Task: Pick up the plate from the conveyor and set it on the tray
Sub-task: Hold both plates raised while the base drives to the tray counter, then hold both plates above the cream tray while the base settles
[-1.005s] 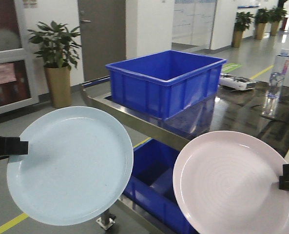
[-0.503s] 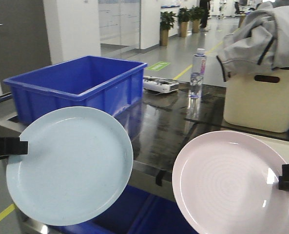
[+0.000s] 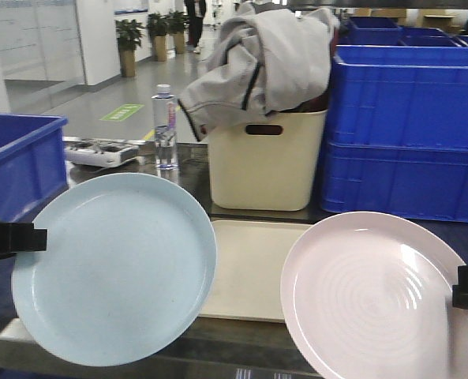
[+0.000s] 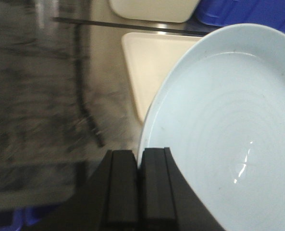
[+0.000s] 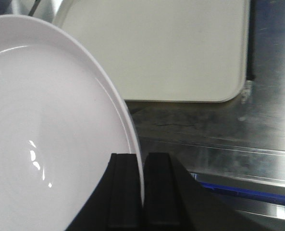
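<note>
The left pincer (image 4: 139, 156) is clamping the pale blue plate (image 3: 114, 268), lower left; the right pincer (image 5: 143, 161) is clamping the pink plate (image 3: 383, 296), lower right; the tray (image 3: 253, 272) is lying centre, behind both

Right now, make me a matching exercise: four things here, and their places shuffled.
1 round pale blue plate
2 round pale pink plate
3 flat cream rectangular plastic tray
4 grey fabric jacket

A draped over the tall cream bin
B gripped by the right pincer
C flat on the dark table
D gripped by the left pincer

Pairs: 1-D, 2-B, 3-C, 4-A
</note>
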{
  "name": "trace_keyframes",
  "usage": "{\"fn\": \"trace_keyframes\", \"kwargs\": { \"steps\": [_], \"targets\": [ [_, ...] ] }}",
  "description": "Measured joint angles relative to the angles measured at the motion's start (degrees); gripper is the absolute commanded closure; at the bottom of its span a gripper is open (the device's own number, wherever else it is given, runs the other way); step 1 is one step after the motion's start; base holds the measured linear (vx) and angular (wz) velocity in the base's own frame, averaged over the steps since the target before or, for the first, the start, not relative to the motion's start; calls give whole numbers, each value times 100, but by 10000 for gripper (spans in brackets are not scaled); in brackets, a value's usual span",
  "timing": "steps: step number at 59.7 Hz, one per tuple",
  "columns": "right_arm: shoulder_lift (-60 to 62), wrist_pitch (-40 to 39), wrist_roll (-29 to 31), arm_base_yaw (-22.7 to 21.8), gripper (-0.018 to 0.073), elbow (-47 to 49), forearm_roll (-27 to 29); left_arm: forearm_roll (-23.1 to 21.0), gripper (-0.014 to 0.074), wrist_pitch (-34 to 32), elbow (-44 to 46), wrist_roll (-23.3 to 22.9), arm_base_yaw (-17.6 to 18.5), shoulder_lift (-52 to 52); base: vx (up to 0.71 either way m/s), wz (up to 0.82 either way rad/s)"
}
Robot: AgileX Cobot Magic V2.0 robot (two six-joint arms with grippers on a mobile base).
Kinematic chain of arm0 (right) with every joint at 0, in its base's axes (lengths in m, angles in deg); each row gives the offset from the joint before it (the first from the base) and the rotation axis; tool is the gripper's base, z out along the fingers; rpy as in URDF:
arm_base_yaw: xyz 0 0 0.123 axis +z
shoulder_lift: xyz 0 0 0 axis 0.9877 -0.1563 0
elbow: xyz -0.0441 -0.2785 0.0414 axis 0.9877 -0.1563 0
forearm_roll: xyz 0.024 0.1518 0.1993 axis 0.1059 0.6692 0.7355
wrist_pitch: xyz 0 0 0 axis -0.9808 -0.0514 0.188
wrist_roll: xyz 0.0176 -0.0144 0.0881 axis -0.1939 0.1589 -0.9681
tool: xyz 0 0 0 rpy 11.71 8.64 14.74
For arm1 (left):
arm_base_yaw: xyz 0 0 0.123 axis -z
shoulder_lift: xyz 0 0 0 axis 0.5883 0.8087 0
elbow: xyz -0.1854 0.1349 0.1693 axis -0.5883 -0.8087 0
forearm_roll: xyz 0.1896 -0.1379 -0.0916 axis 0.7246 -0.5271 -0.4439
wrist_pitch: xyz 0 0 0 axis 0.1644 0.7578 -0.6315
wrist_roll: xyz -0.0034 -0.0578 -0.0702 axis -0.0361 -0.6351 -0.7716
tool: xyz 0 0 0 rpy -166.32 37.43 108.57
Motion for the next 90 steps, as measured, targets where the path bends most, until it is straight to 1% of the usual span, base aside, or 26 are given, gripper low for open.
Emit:
{"fn": "trace_keyframes", "kwargs": {
  "steps": [19, 34, 90],
  "targets": [
    [0, 0, 0, 0, 568, 0, -5, -5, 602, 0, 0, 0, 0, 5, 12, -46],
    [0, 0, 0, 0, 568, 0, -10, -11, 602, 0, 0, 0, 0, 10, 8, -17],
    [0, 0, 0, 0, 568, 0, -5, -11, 602, 0, 0, 0, 0, 10, 9, 13]
  ]
}}
